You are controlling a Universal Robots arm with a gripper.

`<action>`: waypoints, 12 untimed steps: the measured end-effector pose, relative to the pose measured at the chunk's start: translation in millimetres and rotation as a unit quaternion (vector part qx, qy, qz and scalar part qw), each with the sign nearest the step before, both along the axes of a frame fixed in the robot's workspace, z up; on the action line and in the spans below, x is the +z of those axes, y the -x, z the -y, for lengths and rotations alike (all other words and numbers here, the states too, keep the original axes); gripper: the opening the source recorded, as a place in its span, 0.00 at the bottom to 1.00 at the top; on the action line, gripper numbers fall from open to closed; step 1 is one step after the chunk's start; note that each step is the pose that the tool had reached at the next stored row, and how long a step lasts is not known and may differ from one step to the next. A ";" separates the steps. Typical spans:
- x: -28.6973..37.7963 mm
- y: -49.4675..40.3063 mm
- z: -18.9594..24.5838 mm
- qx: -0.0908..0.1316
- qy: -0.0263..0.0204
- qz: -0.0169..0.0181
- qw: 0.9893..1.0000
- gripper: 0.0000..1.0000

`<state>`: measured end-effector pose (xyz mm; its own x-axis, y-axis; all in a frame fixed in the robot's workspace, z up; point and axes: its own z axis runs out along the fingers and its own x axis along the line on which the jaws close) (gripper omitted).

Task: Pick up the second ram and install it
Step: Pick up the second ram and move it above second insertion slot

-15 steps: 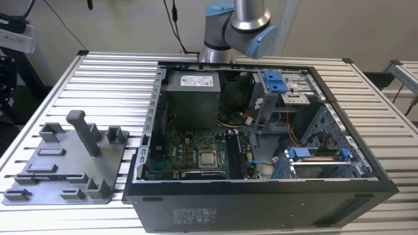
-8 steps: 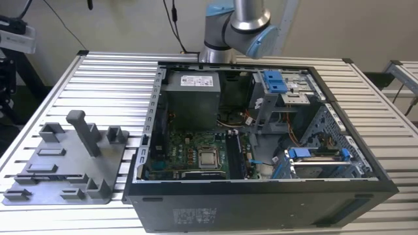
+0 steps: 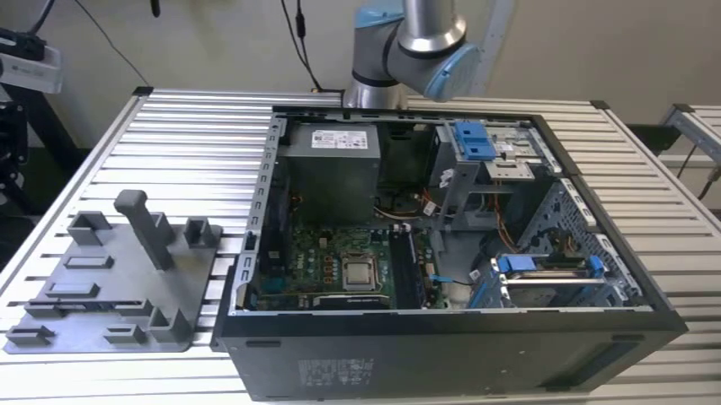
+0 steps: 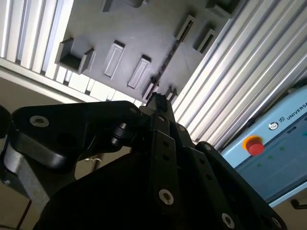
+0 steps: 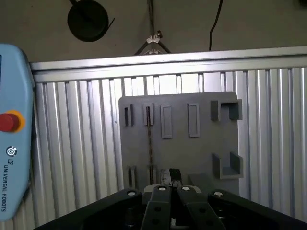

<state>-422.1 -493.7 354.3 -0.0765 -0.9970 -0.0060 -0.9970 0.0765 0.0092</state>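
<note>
Currently the gripper (image 5: 171, 176) is hanging over the grey tray (image 5: 192, 148) with its fingers pressed together and nothing between them. In the first wrist view its tips are sitting just beside one end of the ram (image 5: 149, 143). That ram is standing on edge in the tray's slots as a thin dark strip, and the tray is lying on the slatted table (image 3: 169, 143), to the exterior view's left of the open computer case (image 3: 451, 354).

1. The ram (image 5: 149, 139) is a long, thin, dark stick; I see it edge-on in the first wrist view.
2. It stands on its long edge in the grey tray (image 5: 192, 148), near one side.
</note>
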 end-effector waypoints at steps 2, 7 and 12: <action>-0.1 0.0 0.0 0.000 0.000 0.000 1.000 0.12; -0.1 0.0 0.0 0.001 0.000 0.000 1.000 0.30; -0.1 0.0 0.0 0.001 0.000 0.000 1.000 0.42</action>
<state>-422.1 -493.7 354.2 -0.0744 -0.9972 -0.0060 -0.9972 0.0743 0.0091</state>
